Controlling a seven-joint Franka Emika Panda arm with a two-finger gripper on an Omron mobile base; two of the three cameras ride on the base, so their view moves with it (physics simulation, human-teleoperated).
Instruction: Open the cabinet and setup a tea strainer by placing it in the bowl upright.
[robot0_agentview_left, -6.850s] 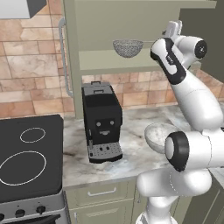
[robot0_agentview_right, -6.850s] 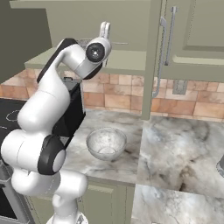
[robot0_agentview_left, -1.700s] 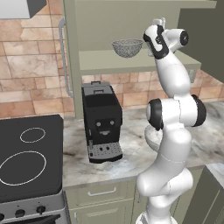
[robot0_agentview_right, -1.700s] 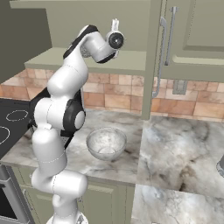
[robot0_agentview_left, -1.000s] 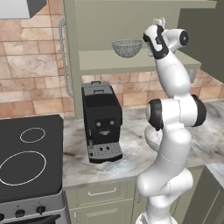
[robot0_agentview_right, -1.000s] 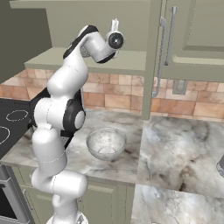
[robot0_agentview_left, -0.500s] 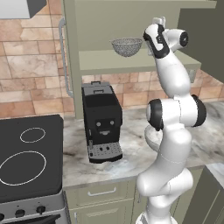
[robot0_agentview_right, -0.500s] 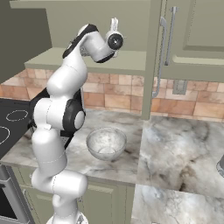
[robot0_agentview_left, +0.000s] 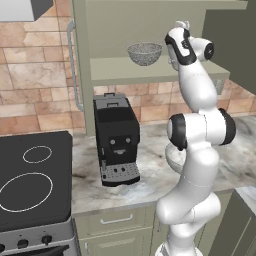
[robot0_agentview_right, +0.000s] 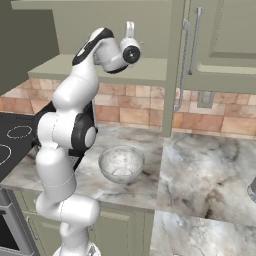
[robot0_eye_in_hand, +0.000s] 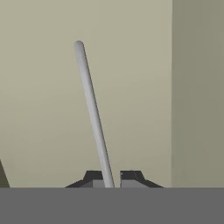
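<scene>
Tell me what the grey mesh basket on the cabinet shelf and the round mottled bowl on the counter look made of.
The grey mesh tea strainer looks like fine woven metal: speckled and dull, with a thin rim. The round whitish-grey bowl looks smooth and glossy with marble-like mottling, perhaps glazed ceramic or stone; the render leaves that open.

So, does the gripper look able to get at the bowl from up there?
Probably yes: the bowl sits uncovered on the counter, with nothing over it. The gripper is shut on a thin rod, seemingly the handle of the tea strainer.
</scene>
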